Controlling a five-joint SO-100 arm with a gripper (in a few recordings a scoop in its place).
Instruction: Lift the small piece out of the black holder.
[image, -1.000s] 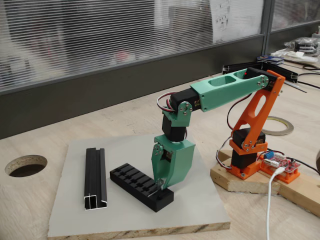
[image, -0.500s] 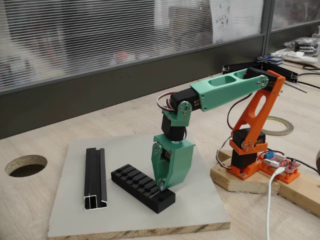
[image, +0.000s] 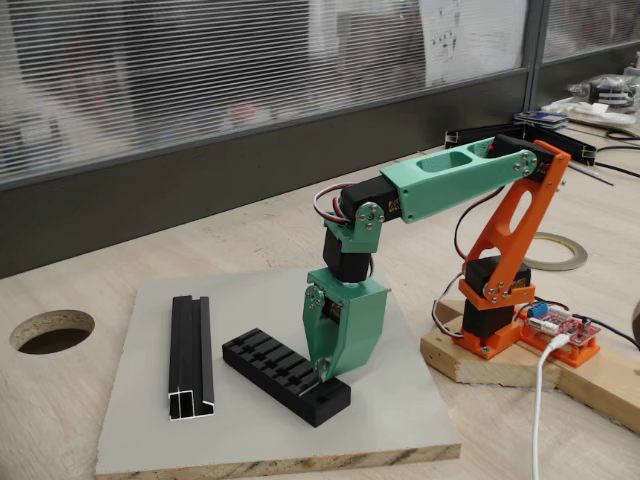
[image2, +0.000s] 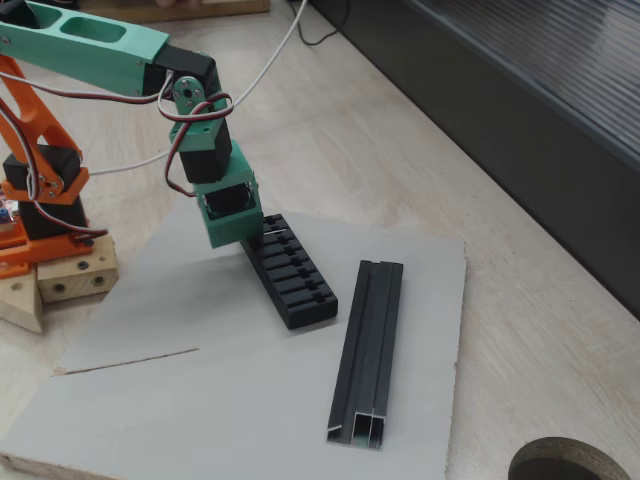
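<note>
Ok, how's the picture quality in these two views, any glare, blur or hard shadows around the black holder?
In both fixed views light is soft and even, no hard shadows. One fixed view shows the black holder and hand sharp, with pale glare on the window blinds behind. The other view's holder is slightly soft, without glare.

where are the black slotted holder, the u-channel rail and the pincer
black holder (image2: 296, 283), a fixed view, on its slotted top.
U-channel rail (image2: 368, 345), a fixed view, midway along its length.
pincer (image: 322, 377), a fixed view, at the fingertips on the holder's near end.
</note>
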